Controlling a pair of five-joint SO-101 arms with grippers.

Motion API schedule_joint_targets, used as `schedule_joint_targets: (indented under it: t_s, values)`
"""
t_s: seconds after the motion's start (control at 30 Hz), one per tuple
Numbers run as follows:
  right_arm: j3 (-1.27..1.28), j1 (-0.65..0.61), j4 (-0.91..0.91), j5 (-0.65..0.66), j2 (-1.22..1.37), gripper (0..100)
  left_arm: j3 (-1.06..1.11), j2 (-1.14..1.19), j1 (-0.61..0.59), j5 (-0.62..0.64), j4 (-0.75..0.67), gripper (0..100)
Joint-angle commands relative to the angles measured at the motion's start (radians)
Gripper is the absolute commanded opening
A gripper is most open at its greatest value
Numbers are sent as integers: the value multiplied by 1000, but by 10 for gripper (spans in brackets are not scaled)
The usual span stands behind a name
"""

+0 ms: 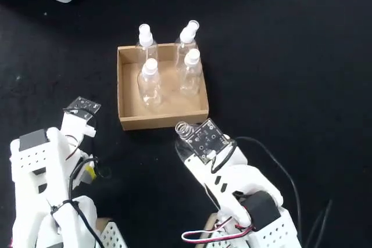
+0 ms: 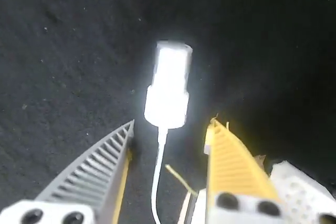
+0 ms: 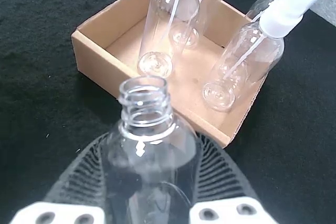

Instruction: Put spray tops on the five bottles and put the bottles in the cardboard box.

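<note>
Standing by the black table (image 1: 302, 56), I see the cardboard box (image 1: 163, 117) just ahead of the right gripper (image 3: 152, 150). Two capped bottles (image 1: 150, 82) stand upright inside it. Two more (image 1: 145, 39) stand at its far wall, also inside.

The right gripper's jaws are clamped on the open bottle (image 3: 149, 129). Its long axis runs out along the jaws, and its bare threaded neck points past the fingertips toward the box.

The left gripper (image 2: 170, 127) has its jaws apart. The spray top (image 2: 168, 87) lies on the table between and just ahead of the fingertips. Its head points away from the jaws, and its thin tube (image 2: 157, 177) trails back between them along their line.

This looks like the last cap. To do it well, I would close on the round collar rather than the tube. Then I would carry it tube-first over the neck, with the right gripper holding its bottle steady.
</note>
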Motion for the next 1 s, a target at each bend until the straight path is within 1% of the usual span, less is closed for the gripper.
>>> schedule_joint_targets:
  t_s: [0.0, 0.2, 0.33, 0.4, 0.47, 0.6, 0.83, 0.9, 0.97]
  values:
    - [-12, 31, -23, 0, -19, 11, -1, 2, 10, 5, -29, 200]
    - [-12, 31, -23, 0, -19, 11, 36, 2, 51, 11, -35, 195]
    - [-12, 31, -23, 0, -19, 11, 102, 2, 62, 12, -127, 195]
    - [-12, 31, -23, 0, -19, 11, 124, 2, 61, 12, -150, 195]
    - [-12, 31, -23, 0, -19, 11, 131, 0, 59, 12, -149, 191]
    - [-12, 31, -23, 0, -19, 11, 133, 0, 59, 12, -149, 130]
    - [-13, 31, -21, 0, -19, 11, 128, -12, 58, 12, -146, 58]
    - [-13, 31, -21, 0, -19, 11, 117, -12, 56, 9, -115, 31]
    - [-13, 31, -21, 0, -19, 11, 97, -12, 56, 8, -60, 28]
